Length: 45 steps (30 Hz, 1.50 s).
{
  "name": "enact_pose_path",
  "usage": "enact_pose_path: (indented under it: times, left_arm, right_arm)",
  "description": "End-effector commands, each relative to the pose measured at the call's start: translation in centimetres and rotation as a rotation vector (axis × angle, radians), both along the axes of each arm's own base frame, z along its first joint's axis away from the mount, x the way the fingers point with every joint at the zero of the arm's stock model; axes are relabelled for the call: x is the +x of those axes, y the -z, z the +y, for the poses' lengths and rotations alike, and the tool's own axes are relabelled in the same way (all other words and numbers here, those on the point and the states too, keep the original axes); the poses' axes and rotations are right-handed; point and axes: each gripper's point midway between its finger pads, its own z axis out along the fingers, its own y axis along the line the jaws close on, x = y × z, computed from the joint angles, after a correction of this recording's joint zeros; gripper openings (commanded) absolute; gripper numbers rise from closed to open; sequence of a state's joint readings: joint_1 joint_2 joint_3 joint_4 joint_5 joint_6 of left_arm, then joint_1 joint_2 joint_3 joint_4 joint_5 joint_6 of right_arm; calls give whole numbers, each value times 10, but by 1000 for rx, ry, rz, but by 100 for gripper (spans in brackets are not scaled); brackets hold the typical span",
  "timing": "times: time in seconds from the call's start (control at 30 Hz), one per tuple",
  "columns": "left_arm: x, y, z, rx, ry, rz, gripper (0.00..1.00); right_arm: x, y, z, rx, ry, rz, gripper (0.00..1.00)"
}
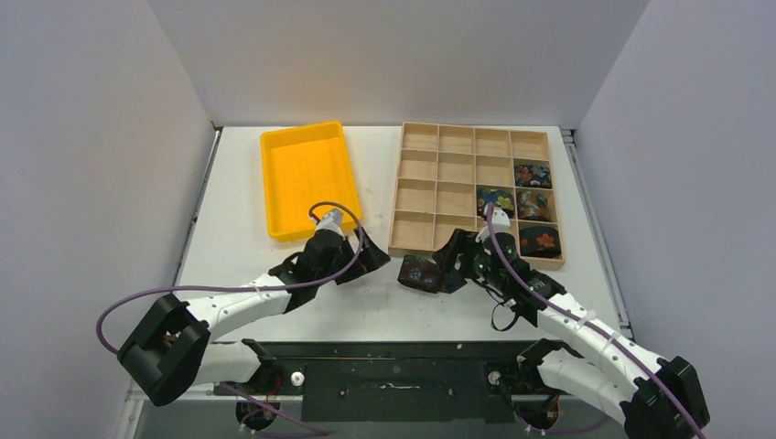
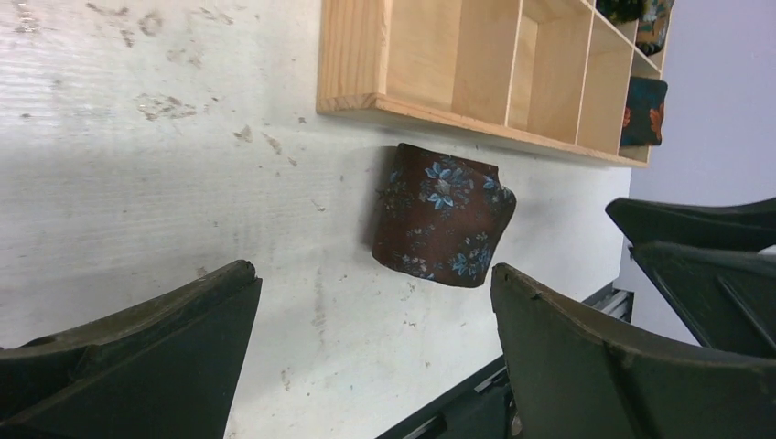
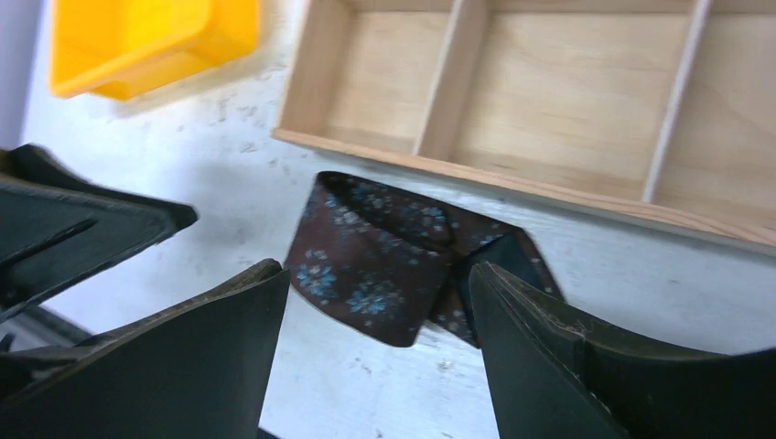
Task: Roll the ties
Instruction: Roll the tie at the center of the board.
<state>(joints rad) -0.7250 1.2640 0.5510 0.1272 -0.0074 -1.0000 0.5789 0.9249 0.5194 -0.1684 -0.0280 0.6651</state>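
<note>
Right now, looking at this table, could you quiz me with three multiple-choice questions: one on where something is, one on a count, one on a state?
1. Where is the brown tie with blue flowers relative to the wooden tray?
A) inside one of its cells
B) on the table, just in front of it
C) lifted in the air above it

2. How many tray cells hold rolled ties?
A) two
B) seven
C) four

3. How do the left arm's jaws stand?
A) open, nothing between them
B) shut on the brown tie
C) shut and empty

Answers:
1 B, it lies on the tabletop beside the tray's near wall.
2 C, four dark rolls sit in cells towards the tray's right side in the top view.
3 A, the left wrist view shows the jaws wide apart, with the tie lying beyond them.
</note>
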Motion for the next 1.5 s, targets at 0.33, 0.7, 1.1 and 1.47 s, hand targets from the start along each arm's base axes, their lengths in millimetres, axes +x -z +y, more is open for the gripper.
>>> enact_pose_path:
  times: [0.33,0.7,1.1,1.47]
  left_arm:
    - [5,-12,-11,-211,42,-70,98]
    - [2,1,-35,-224,170,-45,95]
    - [3,11,-47,-217,215,-43,95]
    - [2,14,-69,-205,269,-43,96]
  right_arm:
    - [-18,9,67,96,-186,-25,55]
    - [-18,53,37,13,-60,92,46]
    - [-23,96,8,-65,-2,212,42]
    - [-39,120,-14,-99,65,317,42]
